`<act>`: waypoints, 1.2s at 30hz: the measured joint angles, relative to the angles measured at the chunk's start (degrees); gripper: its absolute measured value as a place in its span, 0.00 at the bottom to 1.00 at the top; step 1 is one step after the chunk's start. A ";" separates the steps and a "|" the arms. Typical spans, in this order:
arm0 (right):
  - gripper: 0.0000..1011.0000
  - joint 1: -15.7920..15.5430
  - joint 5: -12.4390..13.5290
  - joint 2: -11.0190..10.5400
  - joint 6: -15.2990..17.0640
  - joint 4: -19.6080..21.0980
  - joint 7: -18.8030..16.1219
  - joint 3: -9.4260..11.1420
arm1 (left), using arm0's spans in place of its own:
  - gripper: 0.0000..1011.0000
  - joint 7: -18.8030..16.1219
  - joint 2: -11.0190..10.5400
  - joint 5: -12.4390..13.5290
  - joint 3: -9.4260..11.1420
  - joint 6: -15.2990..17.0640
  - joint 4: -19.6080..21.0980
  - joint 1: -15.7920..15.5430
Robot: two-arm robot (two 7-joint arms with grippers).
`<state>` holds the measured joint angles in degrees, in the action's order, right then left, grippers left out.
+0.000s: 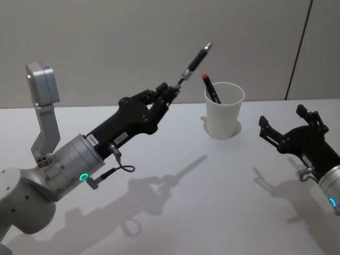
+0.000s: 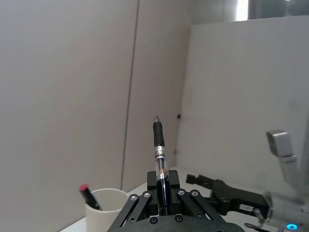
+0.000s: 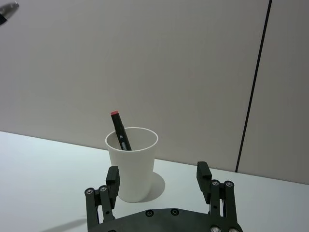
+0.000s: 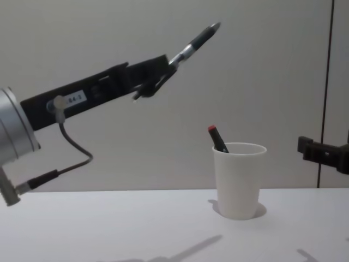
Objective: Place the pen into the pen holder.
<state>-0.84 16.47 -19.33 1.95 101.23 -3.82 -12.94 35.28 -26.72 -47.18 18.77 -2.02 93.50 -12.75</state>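
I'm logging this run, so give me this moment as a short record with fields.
pen: held aloft, tilted, left of and above the pen holder
left gripper: shut on the pen
right gripper: open, right of the pen holder, holding nothing
pen holder: upright on the table, red-capped marker inside
task: pen not yet in

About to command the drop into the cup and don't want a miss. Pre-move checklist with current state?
1. Pen gripped: ok, left gripper is shut on its lower end.
2. Pen above cup: not ok, it is up in the air left of the cup, tilted.
3. Cup upright on table: ok.
4. Room in cup: ok, one red-capped marker leans inside.
5. Right gripper out of the way: ok, open, right of the cup, apart from it.
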 joint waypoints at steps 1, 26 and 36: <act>0.99 0.00 0.00 0.00 0.00 0.00 0.00 0.00 | 0.14 1.32 0.15 -0.35 0.11 0.07 -0.11 -0.22; 0.99 0.00 0.00 0.00 0.00 0.00 0.00 0.00 | 0.14 17.86 3.68 -0.74 3.07 4.31 -2.55 -4.54; 0.99 0.00 0.36 -0.03 -0.08 0.02 -0.62 0.07 | 0.14 19.95 4.32 -0.38 3.65 4.99 -2.91 -5.26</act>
<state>-0.84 16.83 -19.36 1.87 101.25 -4.45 -12.86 55.22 -22.39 -47.56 22.42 2.97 90.59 -18.01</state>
